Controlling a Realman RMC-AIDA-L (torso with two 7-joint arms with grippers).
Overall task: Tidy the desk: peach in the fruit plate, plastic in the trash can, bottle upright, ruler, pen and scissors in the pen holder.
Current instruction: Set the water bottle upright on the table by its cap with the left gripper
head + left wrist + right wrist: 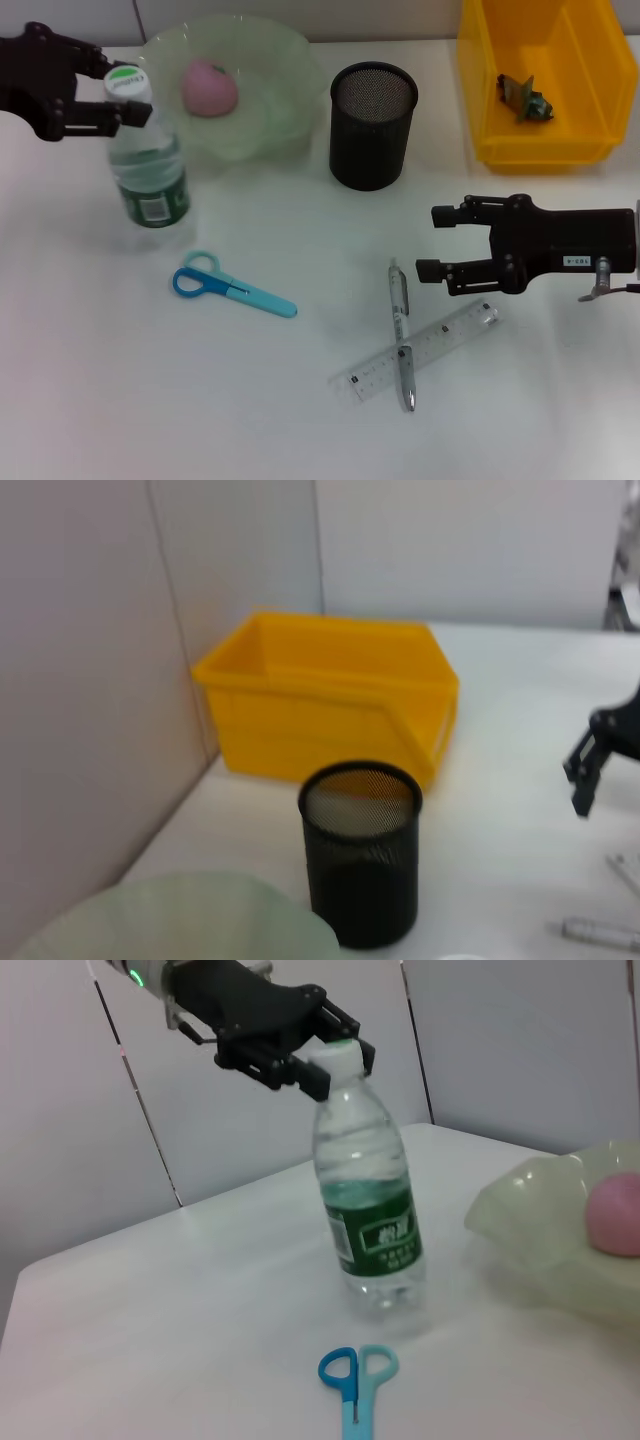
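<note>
The peach sits in the fruit plate, and the plastic lies in the yellow trash can. The left claw holds the upright bottle by its cap. The scissors, pen and ruler wait on the counter. The right claw hangs wide open near the pen.

Overhead head view; opposed wrist views
</note>
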